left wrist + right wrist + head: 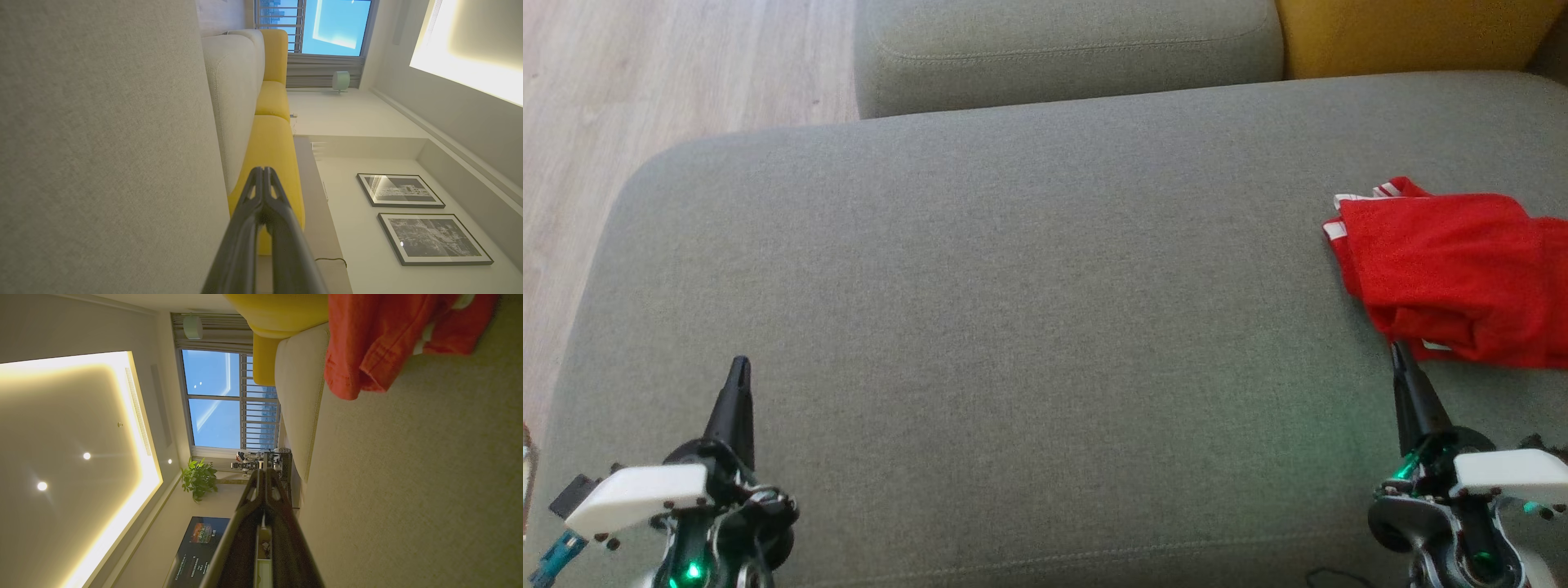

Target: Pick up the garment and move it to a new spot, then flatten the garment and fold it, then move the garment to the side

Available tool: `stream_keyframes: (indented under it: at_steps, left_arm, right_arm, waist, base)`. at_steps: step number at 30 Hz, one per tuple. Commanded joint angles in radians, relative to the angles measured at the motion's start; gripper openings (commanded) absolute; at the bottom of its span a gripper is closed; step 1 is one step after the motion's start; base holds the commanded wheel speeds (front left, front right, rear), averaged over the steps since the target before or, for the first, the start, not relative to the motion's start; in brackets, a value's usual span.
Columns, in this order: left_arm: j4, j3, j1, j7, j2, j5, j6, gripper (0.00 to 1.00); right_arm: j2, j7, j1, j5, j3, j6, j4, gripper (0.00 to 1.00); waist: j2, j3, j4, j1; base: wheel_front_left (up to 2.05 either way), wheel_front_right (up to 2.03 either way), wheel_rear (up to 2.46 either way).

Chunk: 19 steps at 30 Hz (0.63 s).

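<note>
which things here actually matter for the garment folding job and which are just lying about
For the job: red garment, grey sofa seat it lies on, left gripper and right gripper, both with jaws shut.
Just lying about: yellow cushion, wooden floor, framed pictures, potted plant.

No legible text, lettering on screen (196,547) too small
</note>
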Motion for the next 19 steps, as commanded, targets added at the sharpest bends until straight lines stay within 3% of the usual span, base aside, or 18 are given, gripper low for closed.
stream_keyframes:
  at_steps: [1, 19]
  left_arm:
    - [-0.027, 0.035, -0.054, 0.006, 0.012, 0.002, -0.007, 0.0]
    - [-0.027, 0.042, -0.054, 0.012, 0.007, 0.008, -0.007, 0.0]
  right_arm:
    - [-0.005, 0.006, -0.054, 0.006, 0.017, 0.0, -0.038, 0.0]
    - [-0.005, 0.006, -0.054, 0.006, 0.017, 0.0, -0.038, 0.0]
  waist:
    - [0.0, 0.0, 0.0, 0.0]
    - [0.0, 0.0, 0.0, 0.0]
  base:
    - [0.0, 0.0, 0.0]
    - [0.0, 0.0, 0.0]
